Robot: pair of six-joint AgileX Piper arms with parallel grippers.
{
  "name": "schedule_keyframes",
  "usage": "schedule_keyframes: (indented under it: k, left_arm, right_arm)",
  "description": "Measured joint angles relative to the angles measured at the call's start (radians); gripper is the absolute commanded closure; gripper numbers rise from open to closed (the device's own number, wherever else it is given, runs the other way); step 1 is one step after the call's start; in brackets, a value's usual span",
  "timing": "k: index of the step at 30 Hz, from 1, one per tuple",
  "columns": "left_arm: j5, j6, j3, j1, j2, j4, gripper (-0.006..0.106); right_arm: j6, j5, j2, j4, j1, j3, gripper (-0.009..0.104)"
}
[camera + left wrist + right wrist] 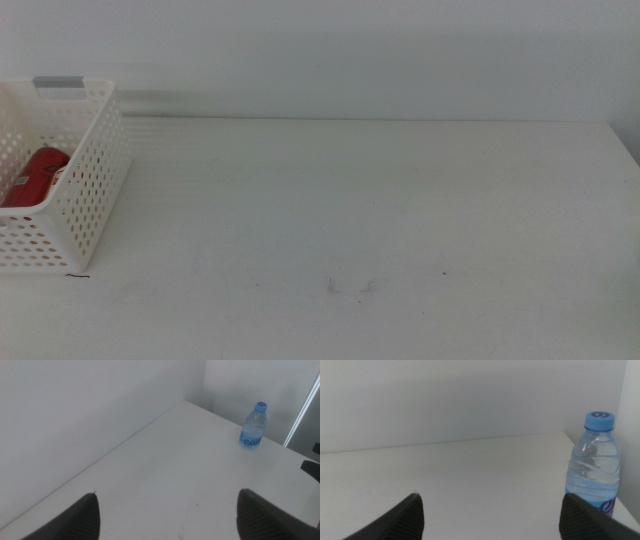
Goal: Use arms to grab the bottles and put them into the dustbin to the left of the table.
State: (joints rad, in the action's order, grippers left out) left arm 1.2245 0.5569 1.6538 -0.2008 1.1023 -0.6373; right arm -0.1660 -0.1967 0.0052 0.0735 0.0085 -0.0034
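1. Dustbin (85,190): cut off by the middle view's left edge.
2. Red can (35,176): partly screened by the dustbin's perforated wall.
3. Water bottle (594,465): base cut off in the right wrist view; label text (251,440) too small to read.

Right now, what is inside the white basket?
The basket holds a red can lying on its side. The basket's near wall and the picture's edge hide the rest.
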Motion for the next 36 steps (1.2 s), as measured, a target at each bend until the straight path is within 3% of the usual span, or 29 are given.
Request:
schedule_keyframes:
  k: [11,24,31,36]
  left_arm:
    - [0.0,0.0,0.0,0.0,0.0,0.0,0.007]
    - [0.0,0.0,0.0,0.0,0.0,0.0,0.007]
    - [0.0,0.0,0.0,0.0,0.0,0.0,0.007]
    - [0.0,0.0,0.0,0.0,0.0,0.0,0.007]
  right_arm:
    - [0.0,0.094,0.02,0.036,-0.025,0.0,0.016]
    - [0.014,0.559,0.69,0.066,-0.15,0.0,0.016]
    - [0.024,0.753,0.941,0.076,-0.342,0.0,0.016]
    - [0.041,0.874,0.994,0.126,-0.447,0.0,0.016]
